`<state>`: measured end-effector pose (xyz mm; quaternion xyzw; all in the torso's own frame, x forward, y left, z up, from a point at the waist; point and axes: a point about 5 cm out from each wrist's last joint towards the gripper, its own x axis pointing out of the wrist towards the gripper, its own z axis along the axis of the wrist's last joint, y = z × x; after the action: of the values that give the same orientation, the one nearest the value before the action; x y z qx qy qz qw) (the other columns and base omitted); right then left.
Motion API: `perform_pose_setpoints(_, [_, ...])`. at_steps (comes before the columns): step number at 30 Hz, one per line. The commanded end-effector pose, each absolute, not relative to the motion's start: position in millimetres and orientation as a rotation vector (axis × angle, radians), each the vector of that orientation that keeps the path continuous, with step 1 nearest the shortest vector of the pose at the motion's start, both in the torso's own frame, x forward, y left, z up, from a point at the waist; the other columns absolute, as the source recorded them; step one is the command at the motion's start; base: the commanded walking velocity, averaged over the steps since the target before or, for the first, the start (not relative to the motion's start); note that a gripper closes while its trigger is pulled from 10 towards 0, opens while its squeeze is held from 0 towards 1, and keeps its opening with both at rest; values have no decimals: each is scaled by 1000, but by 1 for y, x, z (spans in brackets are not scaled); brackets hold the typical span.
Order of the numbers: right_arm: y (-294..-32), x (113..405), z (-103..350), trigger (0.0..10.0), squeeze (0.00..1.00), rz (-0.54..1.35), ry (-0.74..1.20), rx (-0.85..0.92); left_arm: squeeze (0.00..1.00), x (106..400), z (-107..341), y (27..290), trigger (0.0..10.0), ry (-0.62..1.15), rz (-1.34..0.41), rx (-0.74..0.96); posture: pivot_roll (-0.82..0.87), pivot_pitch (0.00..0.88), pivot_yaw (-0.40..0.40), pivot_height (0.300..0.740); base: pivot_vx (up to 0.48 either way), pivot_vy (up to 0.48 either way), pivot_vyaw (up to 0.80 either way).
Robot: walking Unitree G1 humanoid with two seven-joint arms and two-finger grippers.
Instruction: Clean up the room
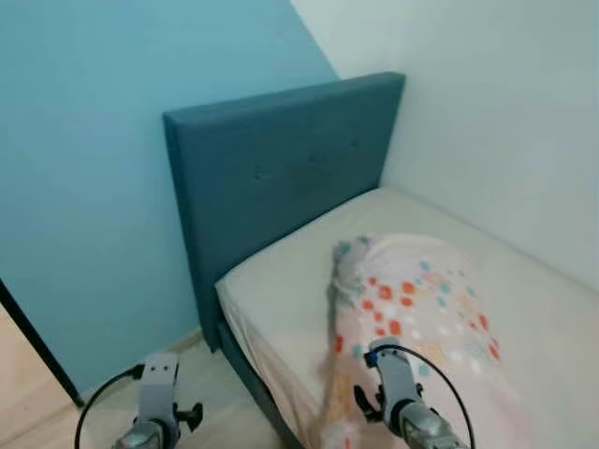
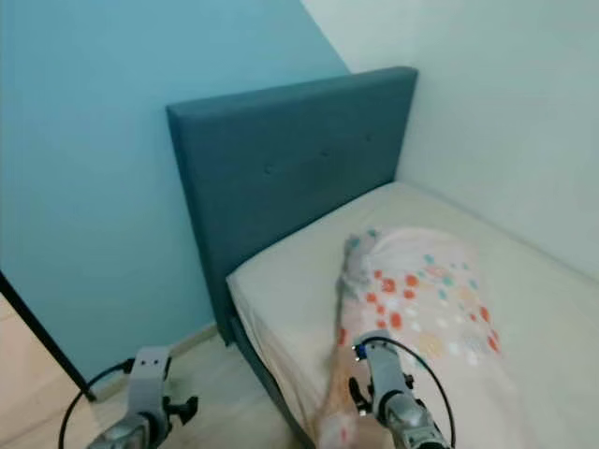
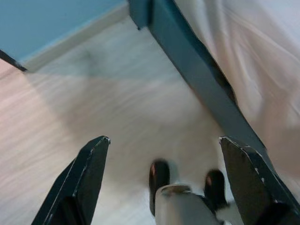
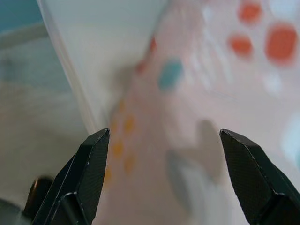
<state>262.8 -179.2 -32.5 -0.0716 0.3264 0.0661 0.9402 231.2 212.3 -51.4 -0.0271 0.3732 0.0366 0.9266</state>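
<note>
A spotted blanket (image 1: 416, 304), pale with red, teal and orange dots, lies bunched across the cream mattress (image 1: 281, 290) and hangs over its near side. My right arm (image 1: 398, 388) is held low over that hanging edge; in the right wrist view the right gripper (image 4: 161, 171) is open above the spotted blanket (image 4: 197, 93), holding nothing. My left arm (image 1: 157, 398) hangs over the floor beside the bed. In the left wrist view the left gripper (image 3: 164, 180) is open above the pale wood floor (image 3: 93, 108), with the robot's feet below it.
The bed has a dark teal headboard (image 1: 281, 159) and a teal side rail (image 3: 197, 75). A blue wall (image 1: 84, 187) stands to the left, a white wall (image 1: 505, 112) to the right. A dark post (image 1: 33, 341) leans at the far left.
</note>
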Motion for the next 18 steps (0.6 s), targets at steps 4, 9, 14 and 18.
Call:
perform_pose_setpoints(4, [-194, 275, -19, 10000, 0, 55, 593, -105, 0, 240, -45, 215, 10000, 723, 83, -120, -40, 0, -46, 727, 0, 0, -200])
perform_pose_setpoints(9, [-216, 287, -3, 10000, 0, -43, 520, -94, 0, 255, -33, 213, 10000, 654, 52, -189, -48, 0, -36, 727, 0, 0, -160])
perform_pose_setpoints(14, [-226, 288, 1, 10000, 0, -85, 510, -93, 0, 260, -29, 213, 10000, 639, 43, -196, -51, 0, -33, 727, 0, 0, -800])
perform_pose_setpoints(18, [-241, 282, -1, 10000, 0, -152, 526, -91, 0, 262, -27, 217, 10000, 654, 61, -179, -53, 0, -23, 727, 0, 0, -797])
